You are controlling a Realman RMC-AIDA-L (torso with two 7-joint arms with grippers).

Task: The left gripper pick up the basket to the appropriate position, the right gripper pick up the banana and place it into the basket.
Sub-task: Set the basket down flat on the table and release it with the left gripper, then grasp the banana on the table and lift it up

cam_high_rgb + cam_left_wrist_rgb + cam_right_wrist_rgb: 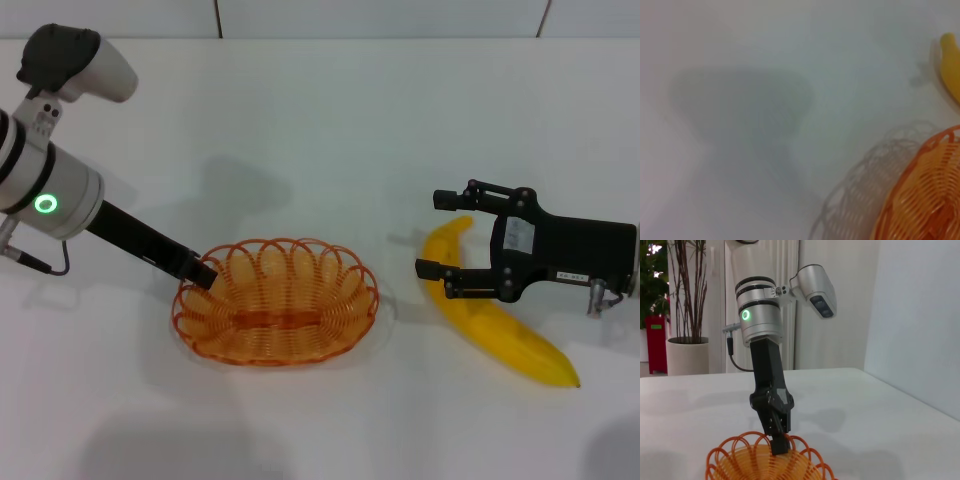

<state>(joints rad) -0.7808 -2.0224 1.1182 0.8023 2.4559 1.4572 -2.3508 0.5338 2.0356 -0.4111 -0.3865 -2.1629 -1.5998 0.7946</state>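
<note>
The orange wire basket (pixel 275 300) sits at the table's middle, and the left wrist view shows its rim (pixel 930 190) with a shadow beside it. My left gripper (pixel 203 272) is shut on the rim at the basket's left end. The right wrist view shows that same left gripper (pixel 779 441) pinching the basket (pixel 765 465). The yellow banana (pixel 505 335) lies to the right of the basket, and one end of the banana (pixel 951 60) shows in the left wrist view. My right gripper (pixel 430 233) is open, with its two fingers in the air above the banana's far end.
The white table (pixel 330 130) reaches back to a wall seam. In the right wrist view a potted plant (pixel 687 347) and a red stand (pixel 657 342) are beyond the table, behind the left arm.
</note>
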